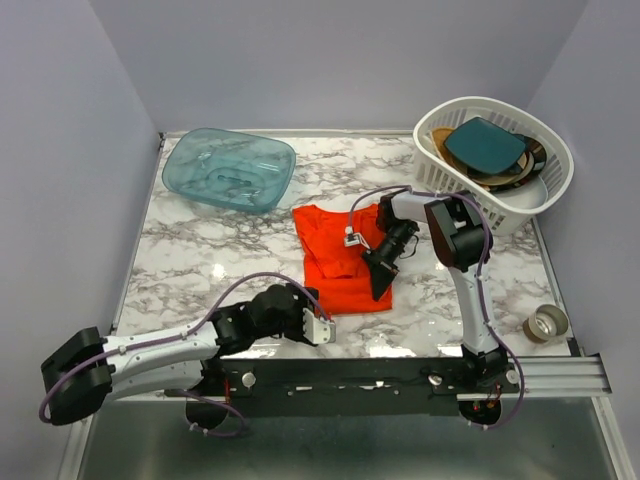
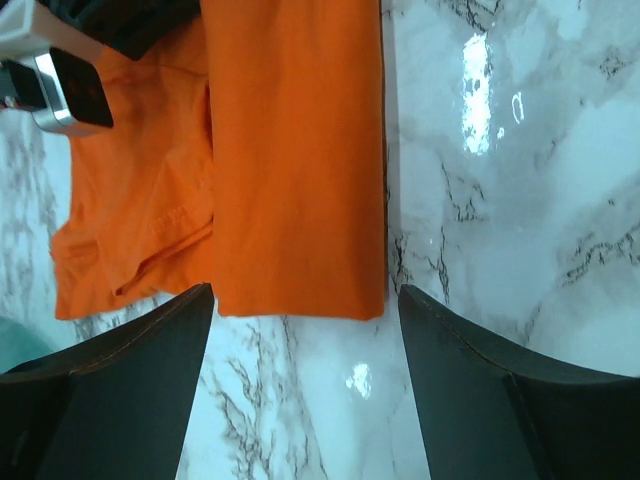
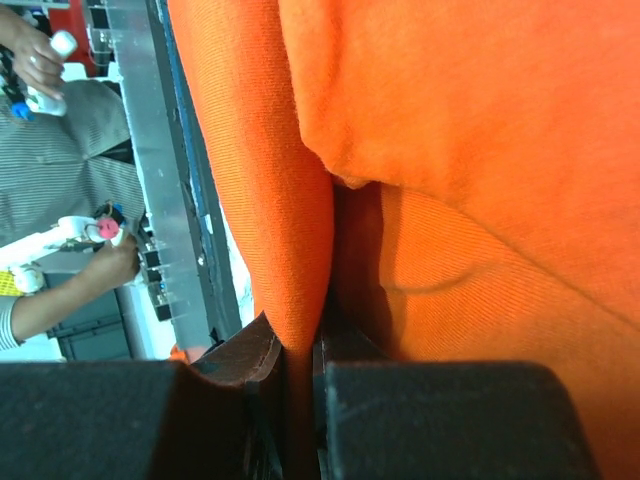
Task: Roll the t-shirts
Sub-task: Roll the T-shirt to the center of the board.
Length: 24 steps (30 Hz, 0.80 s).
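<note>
The red-orange t-shirt (image 1: 335, 250) lies folded on the marble table (image 1: 200, 250), in the middle. My right gripper (image 1: 381, 280) sits at the shirt's right side, near its front corner. In the right wrist view, that gripper (image 3: 300, 345) is shut on a raised fold of the t-shirt (image 3: 480, 150). My left gripper (image 1: 322, 330) moves just in front of the shirt's near hem. In the left wrist view the left gripper (image 2: 305, 300) is open over bare marble, with the hem of the t-shirt (image 2: 290, 150) just beyond its fingertips.
A teal plastic tub (image 1: 230, 168) stands at the back left. A white basket (image 1: 440, 175) holding plates stands at the back right. A metal cup stands at the front right. A metal rail (image 1: 400, 372) runs along the near edge.
</note>
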Available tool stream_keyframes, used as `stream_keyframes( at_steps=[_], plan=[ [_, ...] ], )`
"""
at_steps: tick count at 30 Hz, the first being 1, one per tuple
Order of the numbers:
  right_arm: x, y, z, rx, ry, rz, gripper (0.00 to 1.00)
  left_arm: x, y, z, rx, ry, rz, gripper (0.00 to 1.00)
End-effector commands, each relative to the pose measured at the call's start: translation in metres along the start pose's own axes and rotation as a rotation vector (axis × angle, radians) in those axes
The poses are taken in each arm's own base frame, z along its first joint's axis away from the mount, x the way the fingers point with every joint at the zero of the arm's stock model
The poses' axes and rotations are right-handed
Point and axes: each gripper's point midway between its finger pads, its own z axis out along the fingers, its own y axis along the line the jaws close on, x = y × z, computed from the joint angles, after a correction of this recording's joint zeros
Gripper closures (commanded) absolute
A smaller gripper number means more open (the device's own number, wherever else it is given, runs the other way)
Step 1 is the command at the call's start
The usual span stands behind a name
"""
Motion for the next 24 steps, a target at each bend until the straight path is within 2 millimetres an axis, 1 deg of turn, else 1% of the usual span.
stream_keyframes(
  at_steps=[1,2,4,5,7,9,10,11,12,13,14,15,16,18,19,20,21,22,24],
  plan=[
    [0.024,0.001,-0.002,-0.028,0.107,0.082,0.84,-0.026,0.042,0.009,-0.302,-0.075,0.116,0.17],
    [0.024,0.001,-0.001,-0.028,0.108,0.083,0.84,-0.035,0.04,0.011,-0.311,-0.101,0.116,0.17],
    [0.024,0.001,-0.001,-0.027,0.105,0.079,0.84,-0.035,0.03,0.019,-0.278,-0.1,0.114,0.17],
    [0.024,0.001,-0.001,-0.028,0.103,0.08,0.84,-0.039,0.027,0.021,-0.265,-0.127,0.122,0.16],
    [0.024,0.001,-0.001,-0.029,0.103,0.077,0.84,-0.034,0.011,0.028,-0.222,-0.12,0.167,0.16],
    [0.024,0.001,-0.001,-0.032,0.105,0.084,0.84,-0.027,0.002,0.033,-0.197,-0.095,0.22,0.17],
    [0.024,0.001,-0.002,-0.031,0.103,0.085,0.84,-0.017,-0.005,0.039,-0.174,-0.061,0.238,0.19],
    [0.024,0.001,-0.001,-0.032,0.104,0.083,0.84,-0.016,-0.004,0.04,-0.185,-0.058,0.248,0.19],
    [0.024,0.001,-0.001,-0.032,0.104,0.083,0.84,-0.008,-0.008,0.041,-0.181,-0.04,0.263,0.19],
    [0.024,0.001,-0.001,-0.033,0.104,0.086,0.84,-0.002,-0.011,0.044,-0.169,-0.02,0.318,0.19],
    [0.024,0.001,-0.001,-0.034,0.102,0.087,0.84,-0.003,-0.008,0.045,-0.188,-0.029,0.331,0.19],
    [0.023,0.0,-0.001,-0.033,0.101,0.086,0.84,0.0,-0.006,0.046,-0.199,-0.008,0.341,0.19],
    [0.023,0.0,-0.001,-0.033,0.101,0.086,0.84,0.009,-0.01,0.05,-0.182,0.031,0.35,0.2],
    [0.023,0.0,-0.001,-0.034,0.101,0.087,0.84,0.011,-0.006,0.056,-0.198,0.064,0.354,0.21],
    [0.023,0.0,-0.001,-0.033,0.101,0.086,0.84,0.025,-0.008,0.059,-0.197,0.121,0.366,0.21],
    [0.023,0.0,-0.001,-0.033,0.101,0.088,0.84,0.023,-0.005,0.062,-0.213,0.124,0.38,0.22],
    [0.023,0.0,-0.001,-0.034,0.097,0.088,0.84,0.026,-0.004,0.064,-0.222,0.139,0.387,0.23],
    [0.023,0.0,-0.001,-0.036,0.096,0.09,0.84,0.035,-0.005,0.067,-0.22,0.176,0.403,0.28],
    [0.022,0.0,-0.002,-0.037,0.091,0.091,0.84,0.033,-0.002,0.07,-0.241,0.178,0.424,0.34]
  ],
)
